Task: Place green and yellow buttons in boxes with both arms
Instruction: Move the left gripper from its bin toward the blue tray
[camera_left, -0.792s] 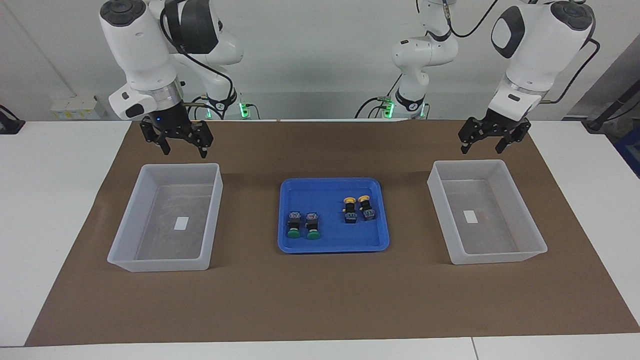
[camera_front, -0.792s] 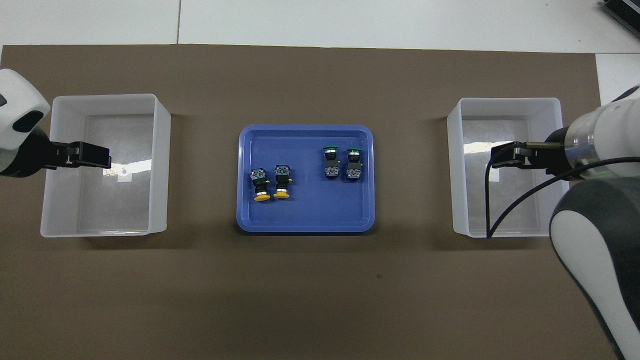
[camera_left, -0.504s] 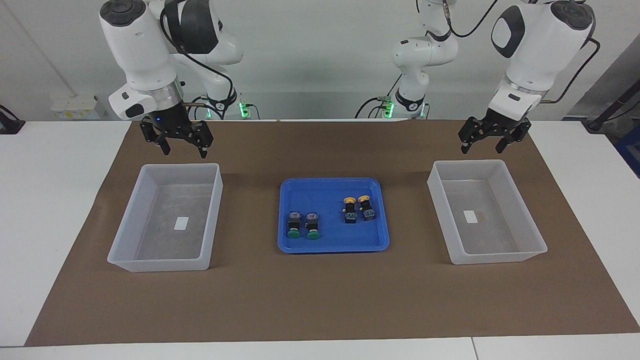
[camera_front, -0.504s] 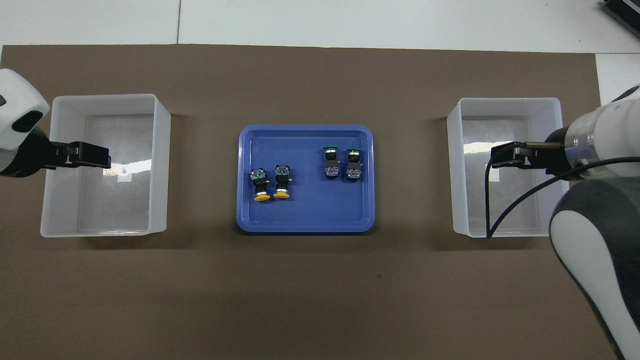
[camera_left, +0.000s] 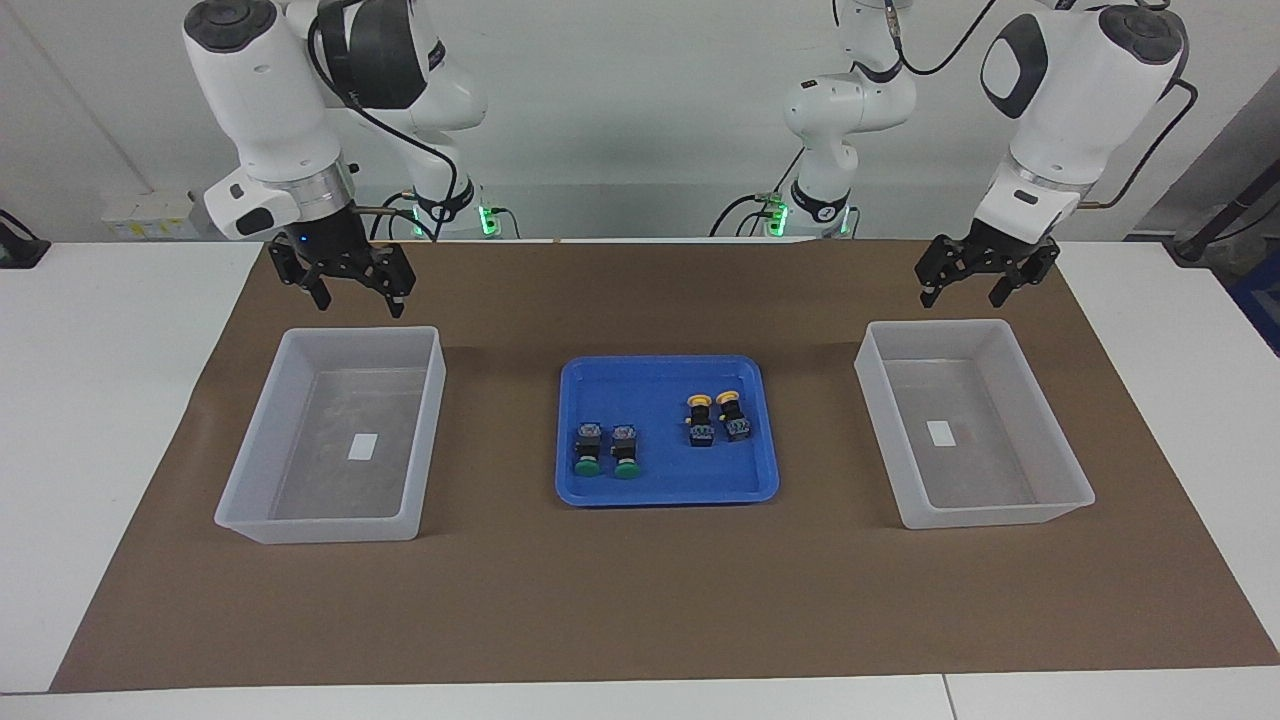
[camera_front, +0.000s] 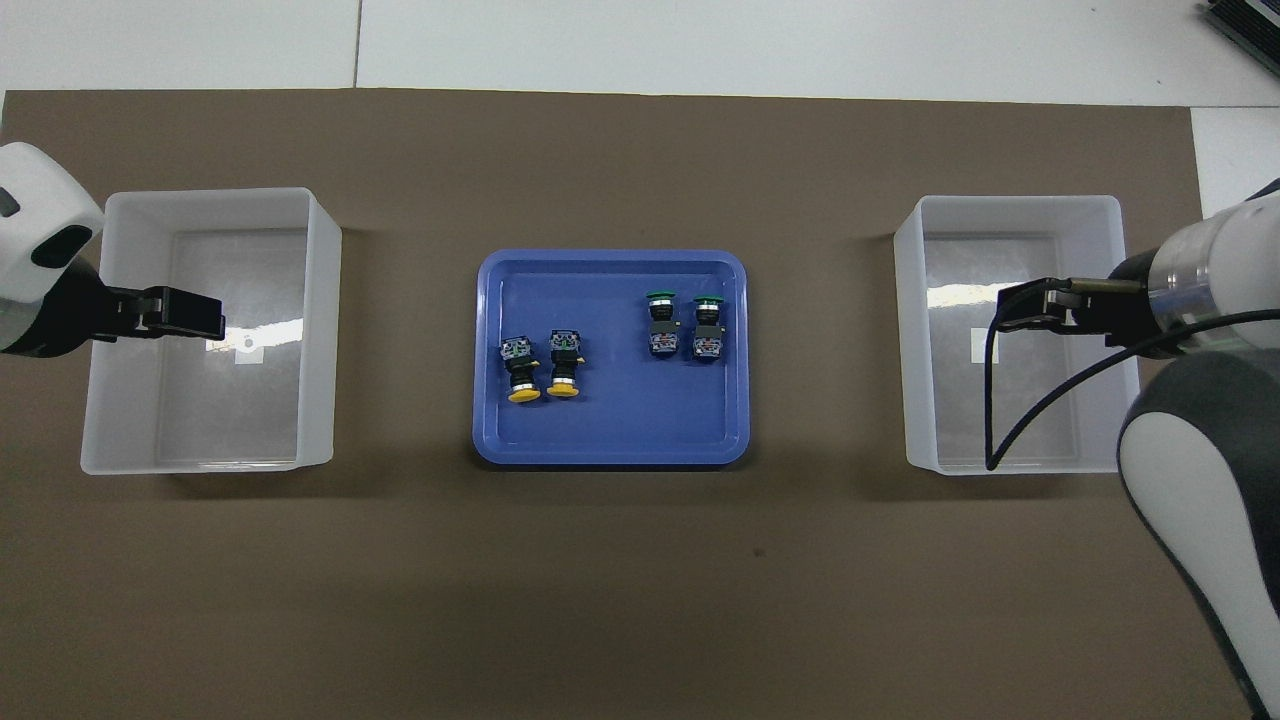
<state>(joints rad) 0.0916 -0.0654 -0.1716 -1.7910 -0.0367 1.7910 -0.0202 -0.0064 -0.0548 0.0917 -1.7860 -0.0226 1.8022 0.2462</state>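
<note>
Two green buttons (camera_left: 606, 452) (camera_front: 684, 323) and two yellow buttons (camera_left: 716, 415) (camera_front: 542, 370) lie in pairs in the blue tray (camera_left: 660, 364) (camera_front: 610, 257) at mid-table. A translucent box stands at each end of the table: one (camera_left: 360, 332) (camera_front: 1010, 200) at the right arm's end, one (camera_left: 940, 325) (camera_front: 210, 193) at the left arm's end; each holds only a white label. My right gripper (camera_left: 360, 303) (camera_front: 1005, 310) hangs open and holds nothing over the inside of its box. My left gripper (camera_left: 963, 298) (camera_front: 215, 318) hangs open, holding nothing, over the inside of the other box.
A brown mat (camera_left: 640, 600) covers the white table under tray and boxes. Bare mat lies between the tray and each box, and along the table edge farthest from the robots. Both arms' bodies rise above the robot-side edge.
My right gripper has drifted a little toward its own end of the table. The left gripper has barely shifted. Buttons, tray and boxes have not moved.
</note>
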